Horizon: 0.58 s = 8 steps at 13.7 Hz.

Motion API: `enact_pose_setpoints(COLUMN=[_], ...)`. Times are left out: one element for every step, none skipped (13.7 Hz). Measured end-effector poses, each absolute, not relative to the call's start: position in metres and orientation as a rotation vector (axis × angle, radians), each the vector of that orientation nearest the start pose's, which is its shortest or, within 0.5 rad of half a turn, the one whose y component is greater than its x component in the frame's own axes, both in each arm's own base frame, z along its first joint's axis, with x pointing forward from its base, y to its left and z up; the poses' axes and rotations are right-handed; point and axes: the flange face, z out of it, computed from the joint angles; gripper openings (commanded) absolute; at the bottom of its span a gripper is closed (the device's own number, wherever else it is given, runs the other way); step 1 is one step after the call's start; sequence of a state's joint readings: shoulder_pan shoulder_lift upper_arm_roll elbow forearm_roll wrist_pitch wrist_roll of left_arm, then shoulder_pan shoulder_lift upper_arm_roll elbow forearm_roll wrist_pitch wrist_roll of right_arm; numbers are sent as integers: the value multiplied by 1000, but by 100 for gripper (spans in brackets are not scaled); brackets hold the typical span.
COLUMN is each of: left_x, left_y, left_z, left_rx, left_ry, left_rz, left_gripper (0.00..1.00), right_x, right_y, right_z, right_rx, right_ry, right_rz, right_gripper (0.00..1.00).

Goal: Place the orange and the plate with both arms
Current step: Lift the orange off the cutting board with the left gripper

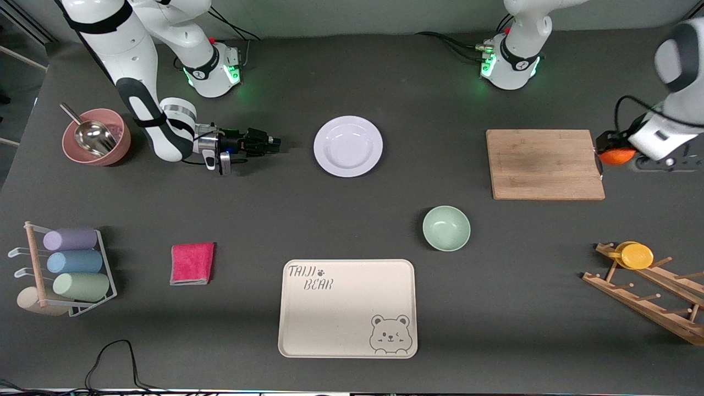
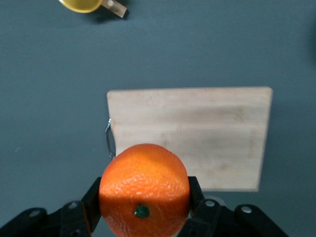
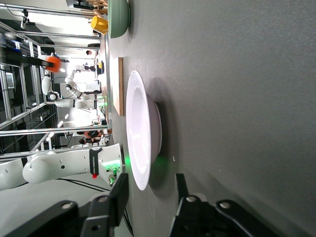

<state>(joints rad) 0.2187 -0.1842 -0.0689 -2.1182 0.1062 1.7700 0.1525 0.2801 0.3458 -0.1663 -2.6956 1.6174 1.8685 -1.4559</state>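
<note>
Bear tray [image 1: 346, 309] nearest camera; orange gripped, plate not yet gripped.
Left tool [image 1: 609, 149] was clamped on the orange [image 1: 617, 156], up in the air just off the wooden cutting board [image 1: 544, 164] at the left arm's end of the counter [image 1: 247, 220]. Right tool [image 1: 273, 144] lay low and sideways beside the lavender-white plate [image 1: 348, 146], fingers [image 3: 118, 197] apart just short of the plate rim, not touching it. Plate sat flat on the counter, farther from the camera than the mint-green bowl [image 1: 446, 227].
</note>
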Motion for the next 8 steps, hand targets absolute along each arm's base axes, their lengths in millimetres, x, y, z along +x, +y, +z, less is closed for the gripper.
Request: enact_pose_setpoints(left_x=[478, 479, 480, 479, 480, 482, 485, 488], left_y=[77, 75, 75, 75, 75, 76, 76, 76], left_z=[513, 540, 561, 578, 589, 597, 601, 604], left_rx=[-3041, -3043, -3044, -3045, -3045, -3046, -3047, -3048], left_ry=[32, 17, 4, -5, -12, -17, -23, -30], left_rz=[280, 279, 274, 270, 263, 252, 239, 235], left_gripper=[0, 0, 0, 0, 0, 0, 0, 0], right_x=[311, 311, 311, 310, 309, 309, 308, 308], right_y=[103, 103, 103, 102, 102, 102, 102, 102], right_z=[111, 110, 110, 109, 107, 106, 105, 104], right_rx=[-1918, -1918, -1919, -1920, -1921, -1921, -1922, -1923], right_ry=[-44, -46, -47, -47, -46, -46, -45, -43], right_rz=[29, 27, 26, 28, 30, 32, 34, 37], right_gripper=[44, 44, 44, 44, 44, 44, 44, 44])
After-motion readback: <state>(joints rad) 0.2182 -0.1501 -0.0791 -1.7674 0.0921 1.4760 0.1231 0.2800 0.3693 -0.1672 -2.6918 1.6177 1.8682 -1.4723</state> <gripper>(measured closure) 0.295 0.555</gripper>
